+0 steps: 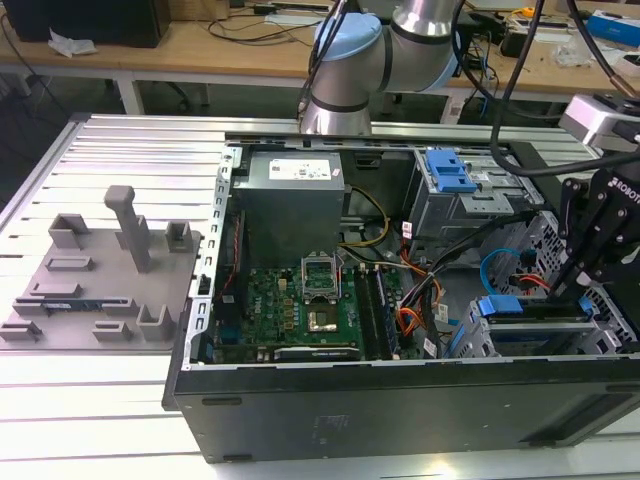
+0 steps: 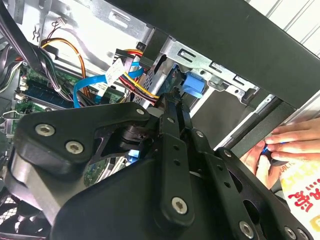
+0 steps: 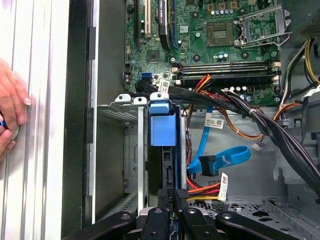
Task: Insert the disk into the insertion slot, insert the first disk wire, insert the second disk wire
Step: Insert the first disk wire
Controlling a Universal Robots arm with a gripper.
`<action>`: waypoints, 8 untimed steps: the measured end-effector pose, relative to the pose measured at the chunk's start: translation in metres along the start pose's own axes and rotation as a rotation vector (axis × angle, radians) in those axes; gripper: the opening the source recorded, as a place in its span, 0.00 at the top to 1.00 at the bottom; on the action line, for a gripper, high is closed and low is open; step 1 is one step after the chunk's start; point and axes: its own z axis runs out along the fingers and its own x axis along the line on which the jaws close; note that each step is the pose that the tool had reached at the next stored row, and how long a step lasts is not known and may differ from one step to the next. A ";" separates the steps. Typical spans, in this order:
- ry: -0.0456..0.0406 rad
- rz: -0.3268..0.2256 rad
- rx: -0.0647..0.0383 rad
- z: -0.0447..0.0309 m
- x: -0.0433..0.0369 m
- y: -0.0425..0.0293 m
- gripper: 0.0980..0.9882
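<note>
**Disk in slot, wires loose: jam and snag risks**

Found at near corner of case [image 1: 350,420], at the exterior view's right: disk [image 3: 162,127] standing on edge inside slot [image 3: 131,150]. How deep it sits, not clear. Gripper [image 3: 174,196] at disk's end opposite the blue tab, jaws almost together astride the carrier edge. Prob. clamped on it, judging from both wrist views. Blue cable [image 3: 220,159] and red-yellow wires [image 3: 204,189] lying just beside disk w/ connectors hanging free, so prob. no wire plugged yet.

Poss. trouble from here:

- Disk tilted vs. slot walls: jam or scraped carrier, if pushed at a slight angle.
- Loose cable and wires so near: could be caught between disk and slot wall, or hooked by gripper body.
- Black bundle [image 3: 260,122] crossing just past the blue tab: could be pinched or dragged.
- Hand [image 3: 11,116] resting on table [image 1: 90,420] just outside case wall, near the arm's working zone: contact risk w/ any wide arm move.
</note>
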 end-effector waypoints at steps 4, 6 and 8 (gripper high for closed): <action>-0.0003 0.000 0.000 0.0026 0.0000 -0.0003 0.93; 0.0001 0.000 0.000 0.0037 0.0002 -0.0005 0.93; 0.0000 0.000 0.000 0.0042 0.0003 -0.0005 0.93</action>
